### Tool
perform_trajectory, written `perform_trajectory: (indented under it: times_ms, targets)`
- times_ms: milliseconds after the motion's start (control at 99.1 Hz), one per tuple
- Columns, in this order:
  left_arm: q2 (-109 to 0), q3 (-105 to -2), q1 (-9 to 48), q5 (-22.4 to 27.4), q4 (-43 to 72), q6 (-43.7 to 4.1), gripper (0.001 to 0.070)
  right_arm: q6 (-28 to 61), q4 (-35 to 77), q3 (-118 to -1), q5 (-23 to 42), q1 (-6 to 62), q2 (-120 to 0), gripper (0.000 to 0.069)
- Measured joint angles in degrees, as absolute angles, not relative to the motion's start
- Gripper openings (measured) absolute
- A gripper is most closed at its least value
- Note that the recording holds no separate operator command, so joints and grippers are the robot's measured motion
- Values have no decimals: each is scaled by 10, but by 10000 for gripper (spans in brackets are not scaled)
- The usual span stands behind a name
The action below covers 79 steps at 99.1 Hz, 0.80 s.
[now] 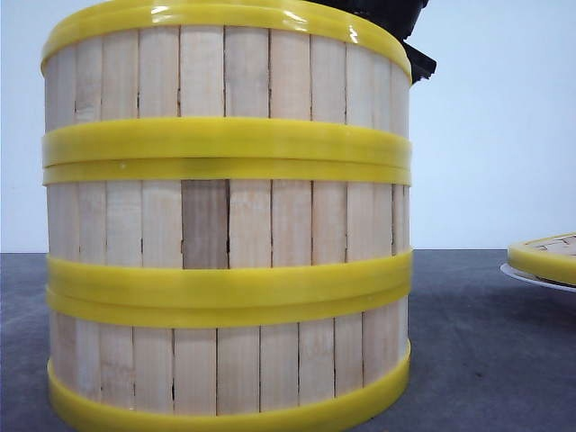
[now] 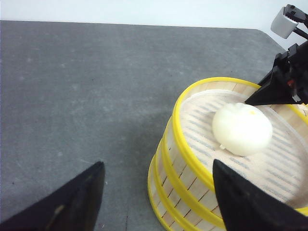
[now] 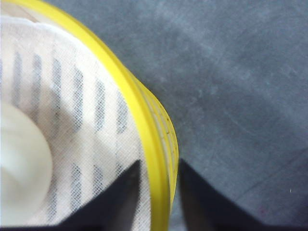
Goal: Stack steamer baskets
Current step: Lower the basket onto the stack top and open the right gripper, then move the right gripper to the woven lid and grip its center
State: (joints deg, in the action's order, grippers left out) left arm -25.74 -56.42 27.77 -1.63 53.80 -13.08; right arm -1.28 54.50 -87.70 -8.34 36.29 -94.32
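Note:
Three steamer baskets stand stacked close to the front camera: the bottom basket (image 1: 225, 369), the middle basket (image 1: 225, 225) and the top basket (image 1: 225, 81). A white bun (image 2: 242, 129) lies on a cloth liner inside the top basket (image 2: 185, 144). My right gripper (image 3: 161, 202) straddles the top basket's yellow rim (image 3: 144, 120), one finger inside and one outside, shut on it. It shows as a black shape behind the stack (image 1: 396, 22) and at the far rim (image 2: 276, 91). My left gripper (image 2: 159, 202) is open, with nothing between its wide-set fingers.
At the right edge a flat yellow-rimmed lid (image 1: 549, 256) rests on a white plate (image 1: 531, 277). The table (image 2: 96, 86) is a dark grey mat, with a pale wall behind it.

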Motion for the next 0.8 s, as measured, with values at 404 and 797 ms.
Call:
perform_trajectory:
  times_ms: [404,797]
  targets:
    - [-257,-564,278,-17,538,-131,431,-13,524,-877,-44,355,-918,257]
    - [-257,-564,278,-17,535,-131,431,-14,492,-877,75,345,-743,257]
